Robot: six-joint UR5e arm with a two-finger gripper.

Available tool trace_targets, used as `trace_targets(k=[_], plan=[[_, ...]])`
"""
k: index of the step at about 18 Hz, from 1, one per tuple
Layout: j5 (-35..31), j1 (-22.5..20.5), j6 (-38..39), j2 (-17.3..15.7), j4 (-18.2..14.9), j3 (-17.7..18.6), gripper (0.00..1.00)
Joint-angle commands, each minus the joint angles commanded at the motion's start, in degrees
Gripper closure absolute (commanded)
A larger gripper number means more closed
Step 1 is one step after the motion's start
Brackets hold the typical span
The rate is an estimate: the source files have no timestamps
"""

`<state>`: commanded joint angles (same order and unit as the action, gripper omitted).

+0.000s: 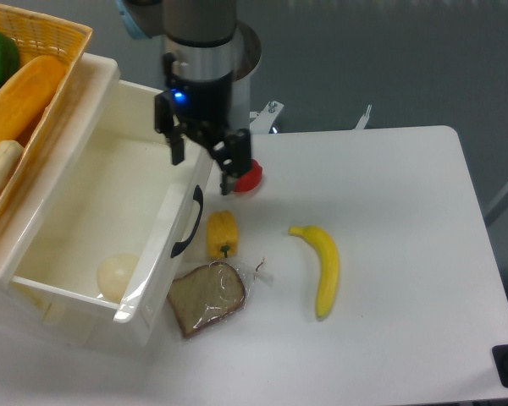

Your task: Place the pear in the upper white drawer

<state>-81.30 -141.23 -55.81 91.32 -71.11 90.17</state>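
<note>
Now the pear [118, 276] lies on the floor of the upper white drawer [93, 313], in the near corner just behind the front panel, below the black handle [184, 222]. The gripper [202, 161] hangs above the drawer's front rim with its two black fingers [229, 167] spread apart and holding nothing; one finger stands in front of the red pepper [250, 176]. On the white table [389, 321], near its left edge, a yellow bell pepper [222, 233] sits just beside the handle, and a bagged slice of bread [208, 296] lies near the drawer's front corner. A banana [322, 264] lies toward the middle of the table, well apart from the drawer. A woven basket [46, 38] holding other items stands at the upper left, behind the drawer. Beyond the table's far edge the floor [389, 59] is grey.
</note>
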Motion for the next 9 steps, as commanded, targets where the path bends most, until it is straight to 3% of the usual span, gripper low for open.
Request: trace_targets(k=[4,9], plan=[[-0.7,-5.2,-0.7,3.6,1.0,0.4,0.00],[-2.2,-8.1,-5.8,9.8,1.1,0.2,0.00]])
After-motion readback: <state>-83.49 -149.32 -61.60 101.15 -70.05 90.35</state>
